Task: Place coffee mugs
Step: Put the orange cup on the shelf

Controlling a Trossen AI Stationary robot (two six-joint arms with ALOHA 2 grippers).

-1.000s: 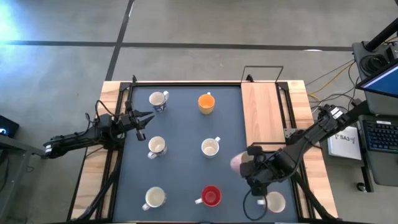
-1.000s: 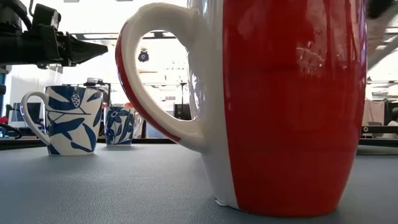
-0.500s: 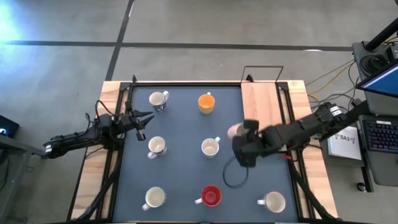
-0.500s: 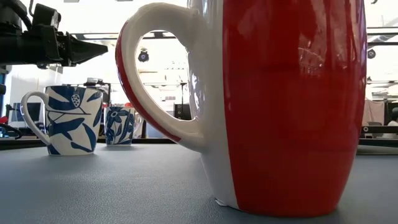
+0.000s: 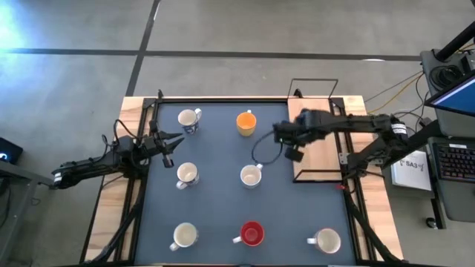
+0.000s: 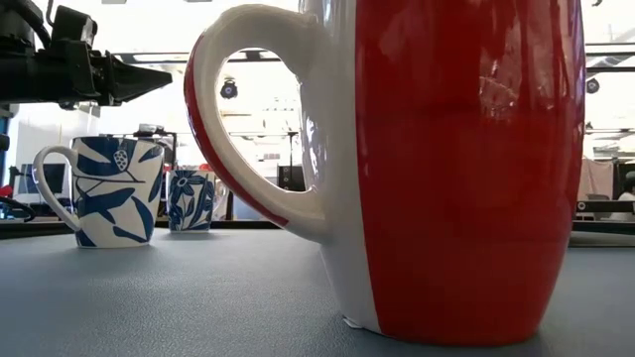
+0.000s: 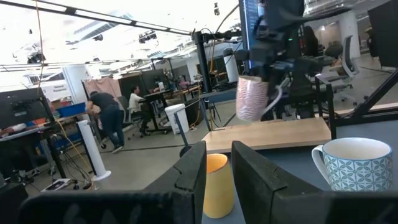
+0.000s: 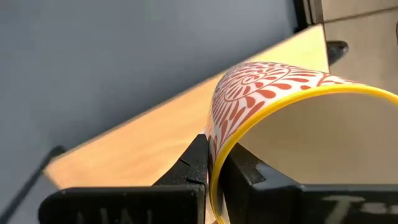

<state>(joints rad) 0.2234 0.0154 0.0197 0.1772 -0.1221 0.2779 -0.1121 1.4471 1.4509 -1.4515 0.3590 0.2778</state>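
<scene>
From above, the right gripper (image 5: pixel 286 136) hangs over the dark mat's (image 5: pixel 215 193) right part, just beside the wooden board (image 5: pixel 315 137), with what it carries hidden under the arm. The right wrist view makes that plain: its fingers (image 8: pixel 198 163) are closed on the rim of a red-patterned mug (image 8: pixel 273 124) with a yellow lip, one finger inside and one outside. The left wrist view shows the same mug (image 7: pixel 251 98) in the air, clear of the board below it. The left gripper (image 5: pixel 172 141) waits at the mat's left edge, its fingers (image 7: pixel 189 167) slightly parted and holding nothing. Seven mugs stand well apart on the mat: a blue-patterned mug (image 5: pixel 188 119) and the orange mug (image 5: pixel 246 123) at the far row, two white ones (image 5: pixel 186 175) (image 5: pixel 251 176) in the middle, and another white one (image 5: pixel 184 236), the red mug (image 5: pixel 251 233) and a last white one (image 5: pixel 326 241) at the near row. The low view is mostly filled by the red mug (image 6: pixel 446 169). Open mat lies between the orange mug and the board.
</scene>
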